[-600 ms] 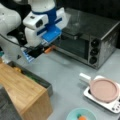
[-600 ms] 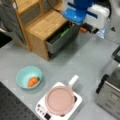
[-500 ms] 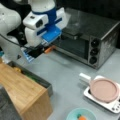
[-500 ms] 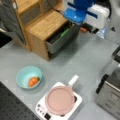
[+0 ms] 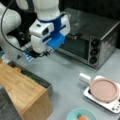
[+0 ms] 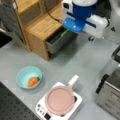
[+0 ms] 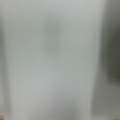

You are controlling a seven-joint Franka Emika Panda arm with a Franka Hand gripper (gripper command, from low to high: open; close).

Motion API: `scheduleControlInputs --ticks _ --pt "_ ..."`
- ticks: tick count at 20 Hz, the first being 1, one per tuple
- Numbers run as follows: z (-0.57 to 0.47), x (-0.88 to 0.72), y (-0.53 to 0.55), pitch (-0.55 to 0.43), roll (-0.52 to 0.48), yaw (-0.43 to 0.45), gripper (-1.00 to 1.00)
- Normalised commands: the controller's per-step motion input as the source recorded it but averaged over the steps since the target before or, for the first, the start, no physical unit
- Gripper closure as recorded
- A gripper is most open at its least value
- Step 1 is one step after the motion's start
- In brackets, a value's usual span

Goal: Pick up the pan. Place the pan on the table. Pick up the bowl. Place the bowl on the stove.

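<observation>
The arm hangs high over the table (image 5: 65, 75), its white and blue wrist housing filling the top of both front views. The gripper (image 5: 37, 53) shows in a front view as a dark tip under the housing, high over the table between the open drawer (image 5: 37, 80) of the wooden counter (image 5: 22, 92) and the oven; whether its jaws are apart or together I cannot tell, and nothing shows between them. In a front view the gripper itself is hidden behind the blue housing.

The pan (image 6: 59, 100) sits on the stove (image 6: 77, 101), pink disc square over the black top, white stub handle (image 6: 73, 81) pointing off toward a front view's top right. Same story in a front view: pan (image 5: 103, 90) on the stove (image 5: 110, 106), handle (image 5: 84, 77) poking toward that view's left. So the pan is not yet lifted.

The bowl (image 6: 28, 77) rests on the grey table to the left of the stove in a front view, near but apart from it, an orange item (image 6: 33, 81) lying inside. In a front view the bowl (image 5: 81, 115) is at the bottom edge, beside the stove.

The steel toaster oven (image 5: 92, 37) stands at the back, three dark knobs down its side. Tiny buttons (image 6: 42, 111) show at the stove's corner, but no writing or label can be read anywhere.

The wrist view gives only a pale grey blur, darker down its right side.
</observation>
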Motion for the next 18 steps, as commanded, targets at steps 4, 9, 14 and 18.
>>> scheduleControlInputs --ticks 4,9,14,18 --pt "-0.29 0.24 0.21 -0.021 -0.059 -0.036 -1.00" --pt "-0.19 0.18 0.15 -0.016 -0.050 -0.073 -1.00" --pt "-0.23 0.21 0.10 0.009 -0.028 -0.069 -1.00" --pt "-0.21 0.25 0.06 0.031 -0.077 -0.092 -1.00"
